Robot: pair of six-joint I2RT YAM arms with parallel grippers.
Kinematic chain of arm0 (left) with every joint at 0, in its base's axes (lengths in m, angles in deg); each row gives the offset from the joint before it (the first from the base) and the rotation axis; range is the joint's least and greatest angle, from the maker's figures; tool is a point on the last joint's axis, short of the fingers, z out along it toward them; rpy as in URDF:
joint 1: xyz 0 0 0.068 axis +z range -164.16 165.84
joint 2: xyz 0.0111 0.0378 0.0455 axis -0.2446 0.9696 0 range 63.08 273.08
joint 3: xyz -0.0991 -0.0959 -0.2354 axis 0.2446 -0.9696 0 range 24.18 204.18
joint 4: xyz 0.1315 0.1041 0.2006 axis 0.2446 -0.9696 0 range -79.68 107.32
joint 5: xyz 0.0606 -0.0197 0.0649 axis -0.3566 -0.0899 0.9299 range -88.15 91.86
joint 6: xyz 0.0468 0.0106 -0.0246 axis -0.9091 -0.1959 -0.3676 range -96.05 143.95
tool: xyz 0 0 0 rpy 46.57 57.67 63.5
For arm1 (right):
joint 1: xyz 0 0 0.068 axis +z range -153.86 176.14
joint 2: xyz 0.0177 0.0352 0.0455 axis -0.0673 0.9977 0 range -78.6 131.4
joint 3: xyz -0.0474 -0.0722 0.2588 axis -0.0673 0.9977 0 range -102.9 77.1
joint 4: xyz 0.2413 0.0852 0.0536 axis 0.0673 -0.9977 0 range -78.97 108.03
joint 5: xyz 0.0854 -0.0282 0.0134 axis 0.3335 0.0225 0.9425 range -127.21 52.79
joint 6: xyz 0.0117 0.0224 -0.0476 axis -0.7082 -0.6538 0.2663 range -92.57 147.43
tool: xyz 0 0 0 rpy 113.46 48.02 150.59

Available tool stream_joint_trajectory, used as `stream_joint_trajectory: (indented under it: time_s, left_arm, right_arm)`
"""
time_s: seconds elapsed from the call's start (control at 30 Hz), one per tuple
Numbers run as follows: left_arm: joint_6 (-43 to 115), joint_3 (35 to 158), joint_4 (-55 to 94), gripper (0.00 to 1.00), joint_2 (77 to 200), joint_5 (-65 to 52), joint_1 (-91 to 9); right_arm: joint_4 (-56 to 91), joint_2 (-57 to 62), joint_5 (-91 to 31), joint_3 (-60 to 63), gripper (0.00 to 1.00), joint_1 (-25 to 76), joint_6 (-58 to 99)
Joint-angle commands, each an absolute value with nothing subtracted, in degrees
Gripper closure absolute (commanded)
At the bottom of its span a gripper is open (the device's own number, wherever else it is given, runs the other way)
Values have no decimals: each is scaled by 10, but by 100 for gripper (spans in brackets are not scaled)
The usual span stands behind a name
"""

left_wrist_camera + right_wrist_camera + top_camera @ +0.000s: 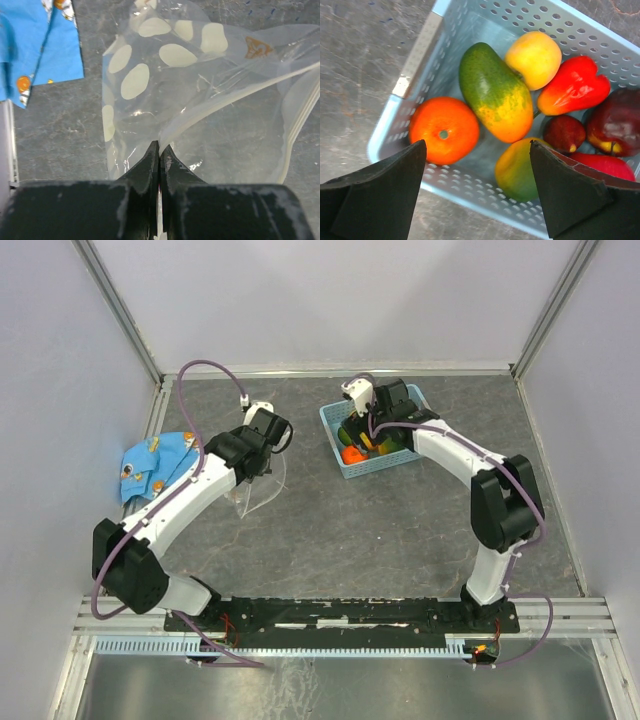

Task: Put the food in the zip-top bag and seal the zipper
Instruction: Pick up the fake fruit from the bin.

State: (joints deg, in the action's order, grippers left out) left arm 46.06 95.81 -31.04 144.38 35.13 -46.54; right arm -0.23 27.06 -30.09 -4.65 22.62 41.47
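My left gripper (pixel 262 443) is shut on an edge of the clear zip-top bag (pixel 263 490) and holds it a little above the table. In the left wrist view the closed fingertips (pixel 160 146) pinch a fold of the bag (pixel 210 95), whose white dots show at the top. The zipper (pixel 292 132) runs down the bag's right edge. My right gripper (pixel 366 432) is open over the blue basket (pixel 340 458). In the right wrist view its jaws (pixel 477 144) are spread wide and empty above the food: an orange (pixel 444 131), a green-yellow mango (pixel 495 92), a yellow apple (pixel 534 59) and a red pepper (pixel 572 87).
A blue patterned cloth (pixel 155 465) lies at the left wall, also in the left wrist view (pixel 45 45). The basket (pixel 415 55) also holds dark maroon fruits (pixel 615 127) and a green-orange fruit (pixel 516 170). Walls close in the back and both sides.
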Motion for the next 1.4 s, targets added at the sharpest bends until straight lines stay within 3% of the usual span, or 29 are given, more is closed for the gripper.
stream_joint_trajectory:
  time_s: [0.0, 0.43, 0.57, 0.9, 1.2, 1.37]
  left_arm:
    - [463, 938, -260, 97, 1396, 288, -449]
    - [452, 909, -240, 97, 1386, 264, -437]
    - [450, 907, -240, 97, 1388, 272, -436]
    - [450, 905, -239, 97, 1389, 273, -435]
    - [450, 905, -239, 97, 1394, 266, -436]
    - [449, 905, -239, 97, 1395, 261, -435]
  right_arm:
    - [-30, 315, -286, -118, 13, 221, 477]
    - [-114, 471, -264, -265, 27, 210, 536]
    - [-142, 501, -261, -284, 26, 208, 548]
    - [-236, 517, -229, -293, 15, 201, 597]
    - [-251, 484, -214, -271, 15, 199, 585]
    - [-222, 441, -214, -256, 22, 199, 553]
